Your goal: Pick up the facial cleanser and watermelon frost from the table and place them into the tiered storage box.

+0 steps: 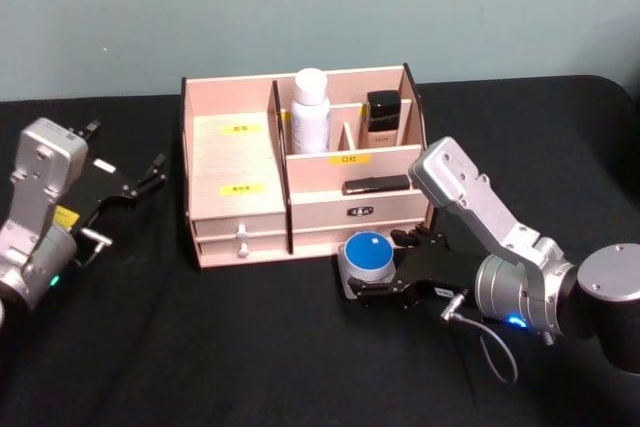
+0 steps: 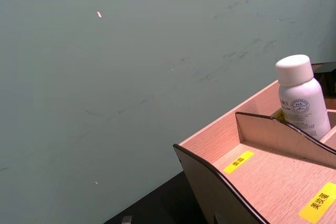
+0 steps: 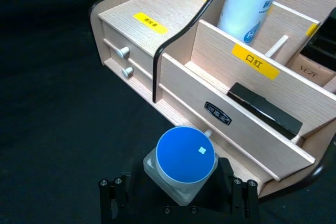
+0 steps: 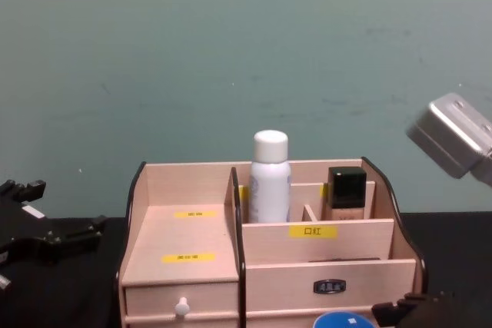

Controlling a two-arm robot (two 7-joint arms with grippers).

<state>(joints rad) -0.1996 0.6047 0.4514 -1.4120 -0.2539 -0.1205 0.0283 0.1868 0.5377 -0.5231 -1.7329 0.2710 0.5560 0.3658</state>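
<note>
Wood box (image 1: 232,159), pale stepped tiers, dark edges, mid-frame, white bottle (image 1: 310,112) upright in its back compartment, flat black stick (image 1: 375,185) in a lower tier, my right gripper (image 1: 372,267) open around a round blue-lidded jar (image 1: 367,250) just below the box, my left gripper (image 1: 125,182) far left, fingers spread.

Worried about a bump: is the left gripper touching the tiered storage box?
Apart: head view shows black table between the left gripper and the tiered storage box.
</note>
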